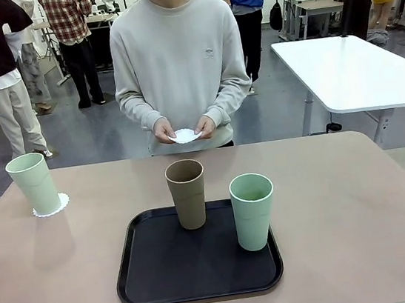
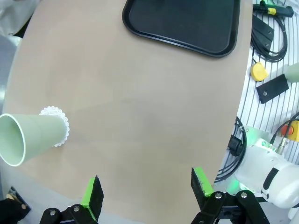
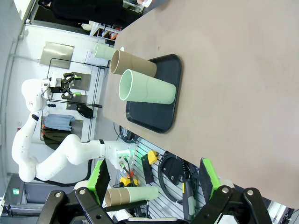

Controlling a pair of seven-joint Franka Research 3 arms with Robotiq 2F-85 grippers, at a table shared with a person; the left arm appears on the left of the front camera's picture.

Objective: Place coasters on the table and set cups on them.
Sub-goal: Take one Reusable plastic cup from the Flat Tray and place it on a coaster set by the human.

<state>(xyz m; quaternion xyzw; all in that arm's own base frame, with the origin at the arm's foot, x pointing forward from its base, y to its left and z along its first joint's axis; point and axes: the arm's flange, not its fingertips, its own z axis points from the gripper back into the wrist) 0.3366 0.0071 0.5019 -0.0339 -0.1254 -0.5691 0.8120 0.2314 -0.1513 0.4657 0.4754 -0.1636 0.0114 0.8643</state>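
On one coaster (image 1: 51, 207), a mint cup (image 1: 34, 182).

Bright even overhead light, faint shadows on the table (image 1: 344, 207) — sharp focus, 2 wrist views bowed

coasters (image 1: 185, 135), maybe two, half-hidden in person's hands (image 1: 207, 127)

Person (image 1: 180, 65): pale grey crew-neck sweatshirt, long sleeves, small chest mark.
Left tool (image 2: 145, 184), right tool (image 3: 154, 170): black linkages, silver pivot screws, green pads (image 2: 201, 179).
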